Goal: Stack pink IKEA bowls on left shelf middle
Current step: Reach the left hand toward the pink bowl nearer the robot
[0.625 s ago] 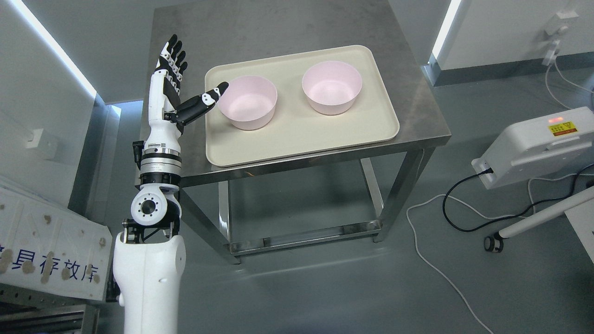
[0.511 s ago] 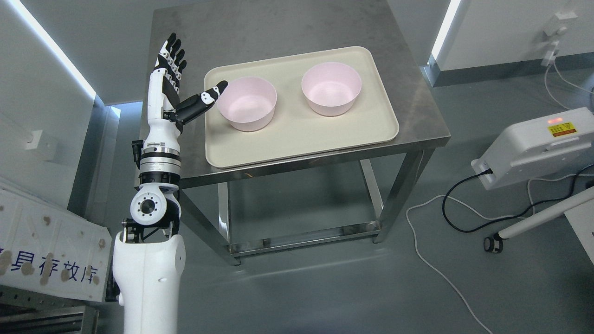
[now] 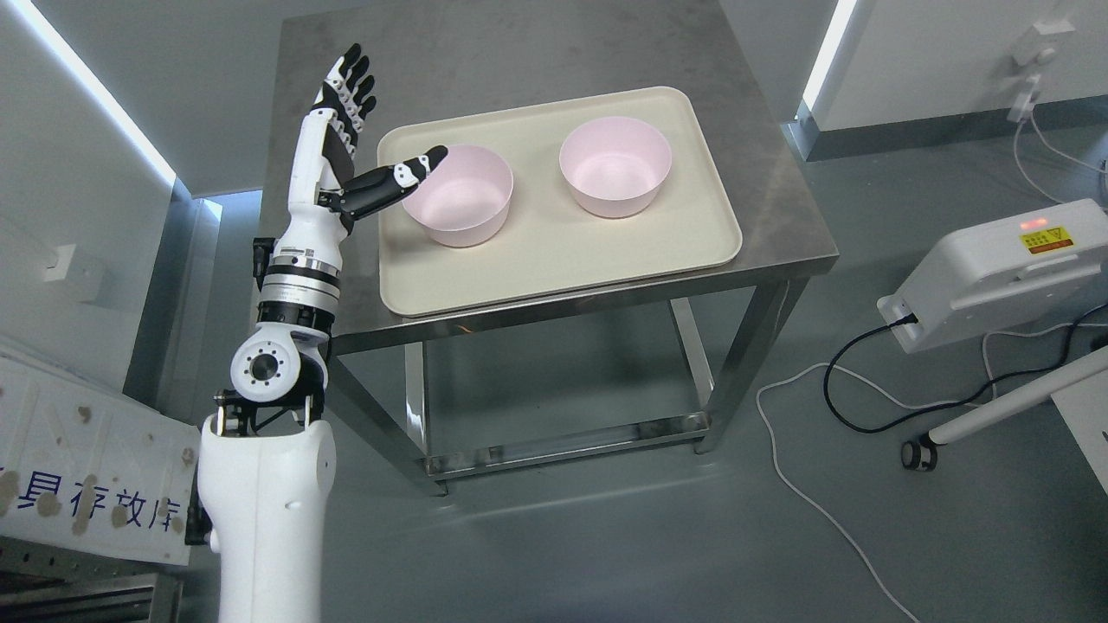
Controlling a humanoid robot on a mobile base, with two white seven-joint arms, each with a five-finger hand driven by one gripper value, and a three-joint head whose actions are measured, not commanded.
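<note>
Steel table (image 3: pixel 537 52), tray (image 3: pixel 563 251), two upright pink bowls (image 3: pixel 454 195), left hand (image 3: pixel 346 138) spread.

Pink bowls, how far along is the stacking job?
Nothing is stacked yet: the left bowl and right bowl sit apart on the tray. The left hand is open beside the left bowl, thumb at its rim. Grasping, stacking and shelving remain.

A cream tray (image 3: pixel 554 260) lies on a steel table (image 3: pixel 779 216).
</note>
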